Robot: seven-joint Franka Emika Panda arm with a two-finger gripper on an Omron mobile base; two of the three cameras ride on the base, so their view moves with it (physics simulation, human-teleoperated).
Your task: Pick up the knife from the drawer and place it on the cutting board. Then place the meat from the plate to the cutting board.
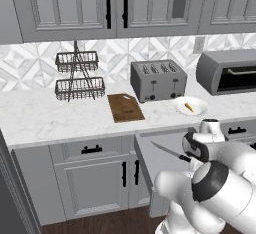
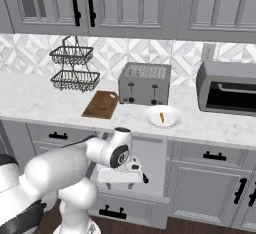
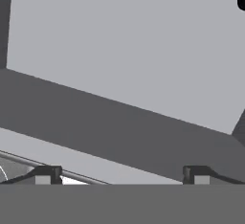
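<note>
Knife [image 1: 169, 151] at lower centre, flat in open drawer [image 1: 150, 143] — blade toward upper left. Gripper [image 3: 122, 175] over drawer floor, jaws fully spread, holding nothing — readied for the pick. Board [image 1: 125, 107] mid-frame, bare; meat [image 1: 189, 107] on plate [image 1: 197, 110].

The knife [image 1: 167, 151] handle end is hidden behind the arm [image 1: 200, 148] over the drawer [image 1: 150, 143].

Both base views look forward and down from behind the arm, sharing the table [image 1: 60, 115]; the hand view sits close above the drawer [image 3: 119, 36].
</note>
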